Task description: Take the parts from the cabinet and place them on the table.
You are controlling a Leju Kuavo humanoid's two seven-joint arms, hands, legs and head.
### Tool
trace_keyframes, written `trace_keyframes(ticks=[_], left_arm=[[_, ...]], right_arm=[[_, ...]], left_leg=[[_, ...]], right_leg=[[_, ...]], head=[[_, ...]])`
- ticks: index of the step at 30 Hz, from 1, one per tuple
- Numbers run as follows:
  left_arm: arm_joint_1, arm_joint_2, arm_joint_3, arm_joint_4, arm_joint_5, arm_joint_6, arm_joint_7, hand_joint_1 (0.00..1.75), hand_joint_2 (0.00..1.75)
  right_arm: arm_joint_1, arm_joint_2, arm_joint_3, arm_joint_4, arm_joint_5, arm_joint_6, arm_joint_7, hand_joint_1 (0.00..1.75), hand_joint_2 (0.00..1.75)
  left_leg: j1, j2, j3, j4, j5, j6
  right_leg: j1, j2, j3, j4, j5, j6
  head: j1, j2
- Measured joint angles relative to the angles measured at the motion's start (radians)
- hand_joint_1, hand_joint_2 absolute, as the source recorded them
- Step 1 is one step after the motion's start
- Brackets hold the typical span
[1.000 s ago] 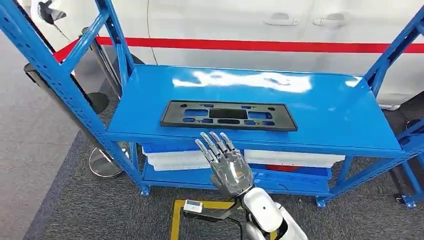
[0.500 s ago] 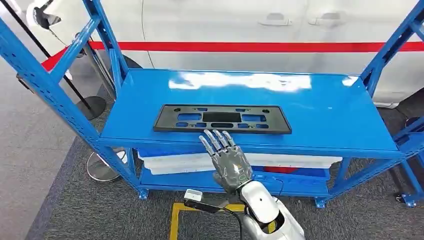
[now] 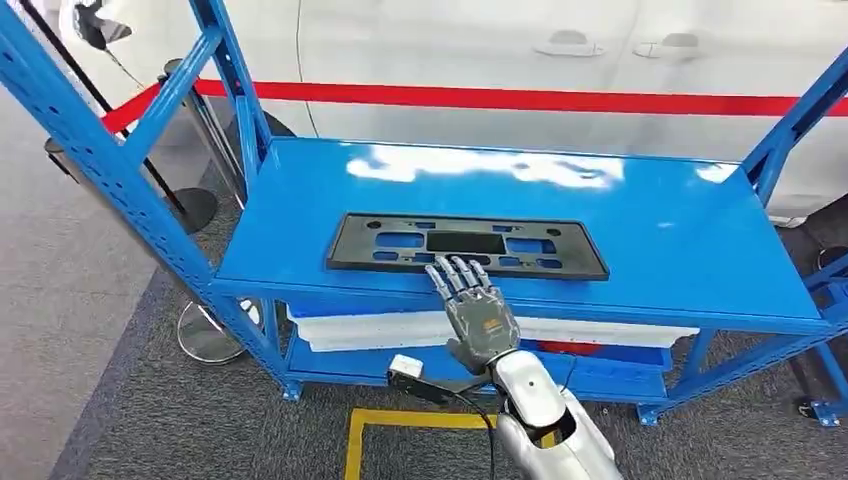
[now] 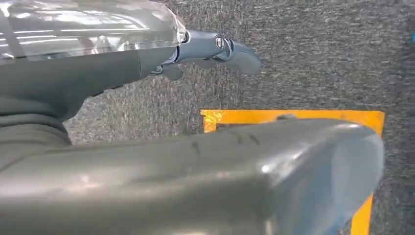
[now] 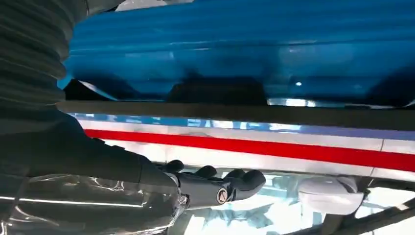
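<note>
Head view: the black plate (image 3: 467, 245) lies flat at frame centre on the blue shelf (image 3: 660, 230). The right hand (image 3: 477, 310) hangs just below it, fingers straight and spread, empty. The plate looks thin, stiff, light and slick; its near edge seems the best hold.

Left wrist view: the left hand (image 4: 215, 49), upper centre, hangs over carpet; whether spread or curled, I cannot tell.

Right wrist view: fingers (image 5: 230, 183) extended, lower centre.

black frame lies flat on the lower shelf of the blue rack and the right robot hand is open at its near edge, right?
Not quite: the head view shows the black frame flat on the upper shelf, not the lower one. The right robot hand is open at its near edge.
</note>
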Motion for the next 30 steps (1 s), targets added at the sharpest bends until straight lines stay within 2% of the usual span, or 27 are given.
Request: trace_keyframes(ticks=[2, 4, 5, 6, 8, 9, 10, 11, 12, 14, 15, 16, 19, 20, 21, 22, 23, 24, 25, 26, 27, 30], left_arm=[[-0.001, 0.001, 0.002, 0.000, -0.005, -0.002, 0.001, 0.00, 0.00], [-0.002, 0.002, 0.003, 0.000, -0.007, -0.005, 0.002, 0.00, 0.00], [-0.002, 0.004, 0.004, 0.000, -0.009, -0.005, 0.003, 0.00, 0.00], [-0.002, 0.004, 0.005, 0.000, -0.010, -0.005, 0.003, 0.00, 0.00], [-0.003, 0.004, 0.007, 0.000, -0.012, -0.005, 0.005, 0.00, 0.00], [-0.002, 0.004, 0.007, 0.000, -0.013, -0.005, 0.005, 0.00, 0.00], [0.000, 0.004, 0.008, 0.000, -0.014, -0.005, 0.006, 0.00, 0.00], [0.002, 0.004, 0.011, 0.000, -0.016, -0.005, 0.007, 0.00, 0.00], [0.002, 0.005, 0.013, 0.000, -0.016, -0.005, 0.008, 0.00, 0.00], [0.001, 0.007, 0.016, 0.000, -0.016, -0.004, 0.008, 0.00, 0.00], [0.002, 0.007, 0.019, 0.000, -0.016, -0.004, 0.009, 0.00, 0.00], [0.001, 0.007, 0.020, 0.000, -0.017, -0.005, 0.008, 0.00, 0.00], [0.002, 0.007, 0.022, 0.000, -0.019, -0.004, 0.009, 0.00, 0.00], [0.003, 0.007, 0.023, 0.000, -0.019, -0.004, 0.009, 0.00, 0.00], [0.003, 0.007, 0.023, 0.000, -0.019, -0.004, 0.009, 0.00, 0.00], [0.002, 0.007, 0.023, 0.000, -0.020, -0.005, 0.009, 0.00, 0.00], [0.002, 0.007, 0.023, 0.000, -0.021, -0.005, 0.009, 0.00, 0.00], [0.002, 0.007, 0.023, 0.000, -0.022, -0.005, 0.009, 0.00, 0.00], [0.002, 0.007, 0.023, 0.000, -0.026, -0.005, 0.009, 0.00, 0.00], [0.002, 0.007, 0.024, 0.000, -0.027, -0.005, 0.009, 0.00, 0.00], [0.002, 0.007, 0.024, 0.000, -0.027, -0.005, 0.009, 0.00, 0.00], [0.002, 0.007, 0.024, 0.000, -0.027, -0.005, 0.009, 0.00, 0.00]], right_arm=[[-0.004, 0.000, -0.011, 0.007, -0.005, 0.000, 0.003, 0.00, 1.75], [-0.008, 0.001, -0.024, 0.014, -0.007, 0.000, 0.008, 0.00, 1.75], [-0.010, 0.004, -0.028, 0.017, -0.007, -0.001, 0.008, 0.00, 1.75], [-0.016, 0.005, -0.032, 0.019, -0.009, -0.001, 0.009, 0.00, 1.75], [-0.023, 0.008, -0.039, 0.026, -0.011, -0.001, 0.009, 0.00, 1.75], [-0.022, 0.008, -0.043, 0.029, -0.014, -0.001, 0.009, 0.00, 1.75], [-0.022, 0.008, -0.045, 0.033, -0.017, -0.001, 0.009, 0.00, 1.75], [-0.023, 0.009, -0.046, 0.037, -0.020, 0.000, 0.009, 0.00, 1.75], [-0.024, 0.010, -0.047, 0.040, -0.023, 0.000, 0.008, 0.00, 1.75], [-0.028, 0.013, -0.052, 0.044, -0.024, 0.000, 0.006, 0.00, 1.75], [-0.031, 0.015, -0.054, 0.046, -0.024, 0.000, 0.005, 0.00, 1.75], [-0.038, 0.015, -0.056, 0.048, -0.024, 0.001, 0.005, 0.00, 1.75], [-0.041, 0.018, -0.059, 0.053, -0.028, 0.000, -0.001, 0.00, 1.75], [-0.043, 0.020, -0.059, 0.054, -0.030, 0.000, -0.002, 0.00, 1.75], [-0.046, 0.021, -0.060, 0.054, -0.032, 0.000, -0.003, 0.00, 1.75], [-0.050, 0.021, -0.060, 0.054, -0.034, 0.000, -0.003, 0.00, 1.75], [-0.052, 0.020, -0.061, 0.056, -0.036, 0.000, -0.004, 0.00, 1.75], [-0.051, 0.020, -0.061, 0.059, -0.038, 0.001, -0.004, 0.00, 1.75], [-0.050, 0.020, -0.061, 0.063, -0.040, 0.001, -0.005, 0.00, 1.75], [-0.050, 0.020, -0.061, 0.066, -0.040, 0.002, -0.005, 0.00, 1.75], [-0.051, 0.020, -0.061, 0.067, -0.041, 0.002, -0.005, 0.00, 1.75], [-0.051, 0.020, -0.061, 0.067, -0.041, 0.002, -0.005, 0.00, 1.75]], left_leg=[[0.003, 0.001, -0.003, 0.000, -0.003, -0.010], [0.003, 0.003, 0.003, -0.007, -0.006, -0.020], [0.005, 0.004, 0.003, 0.002, -0.016, -0.026], [0.003, 0.005, -0.012, 0.041, -0.037, -0.031], [0.008, 0.005, -0.092, 0.193, -0.105, -0.038], [0.010, 0.005, -0.133, 0.265, -0.128, -0.042], [0.012, 0.005, -0.161, 0.308, -0.129, -0.045], [0.014, 0.005, -0.163, 0.297, -0.102, -0.048], [0.017, 0.005, -0.144, 0.241, -0.055, -0.049], [0.020, 0.007, -0.069, 0.061, 0.049, -0.047], [0.019, 0.009, -0.050, 0.028, 0.041, -0.044], [0.013, 0.007, -0.047, 0.006, 0.037, -0.037], [0.013, 0.004, -0.051, 0.010, 0.035, -0.020], [0.020, 0.004, -0.043, 0.000, 0.039, -0.011], [0.018, 0.005, -0.039, -0.004, 0.038, -0.006], [0.018, 0.005, -0.037, -0.004, 0.036, 0.000], [0.018, 0.005, -0.036, -0.003, 0.034, 0.003], [0.017, 0.005, -0.035, -0.003, 0.032, 0.005], [0.016, 0.004, -0.033, -0.003, 0.030, 0.006], [0.016, 0.003, -0.029, -0.002, 0.027, 0.005], [0.016, 0.003, -0.025, -0.003, 0.025, 0.005], [0.016, 0.003, -0.025, -0.003, 0.025, 0.005]], right_leg=[[0.002, 0.000, 0.000, -0.018, -0.003, 0.001], [0.000, 0.002, 0.004, -0.025, -0.005, -0.006], [-0.011, 0.000, 0.015, -0.036, -0.001, -0.009], [-0.011, 0.001, 0.021, -0.039, -0.004, -0.014], [-0.010, -0.001, 0.027, -0.039, -0.010, -0.021], [-0.010, -0.002, 0.029, -0.038, -0.013, -0.022], [-0.010, -0.002, 0.033, -0.038, -0.017, -0.021], [-0.010, -0.001, 0.039, -0.037, -0.021, -0.020], [-0.011, 0.001, 0.046, -0.037, -0.026, -0.018], [-0.012, 0.002, 0.061, -0.033, -0.038, -0.010], [-0.010, 0.002, 0.062, -0.032, -0.044, -0.004], [-0.005, 0.004, 0.056, -0.024, -0.046, 0.001], [-0.005, 0.003, 0.057, -0.031, -0.045, 0.014], [-0.007, 0.004, 0.056, -0.026, -0.055, 0.020], [-0.009, 0.002, 0.048, 0.000, -0.069, 0.024], [-0.010, 0.002, 0.016, 0.063, -0.101, 0.027], [-0.011, 0.002, -0.032, 0.152, -0.138, 0.030], [-0.012, 0.002, -0.075, 0.229, -0.163, 0.033], [-0.013, 0.002, -0.111, 0.282, -0.170, 0.034], [-0.014, 0.002, -0.122, 0.285, -0.152, 0.033], [-0.014, 0.002, -0.115, 0.259, -0.125, 0.032], [-0.014, 0.002, -0.115, 0.259, -0.125, 0.032]], head=[[0.000, 0.000], [0.000, 0.000], [0.000, 0.000], [0.000, 0.000], [0.000, 0.000], [0.000, 0.000], [0.000, 0.000], [0.000, 0.000], [0.000, 0.000], [0.000, 0.000], [0.000, 0.000], [0.000, 0.000], [0.000, 0.000], [0.000, 0.000], [0.000, 0.000], [0.000, 0.000], [0.000, 0.000], [0.000, 0.000], [0.000, 0.000], [0.000, 0.000], [0.000, 0.000], [0.000, 0.000]])
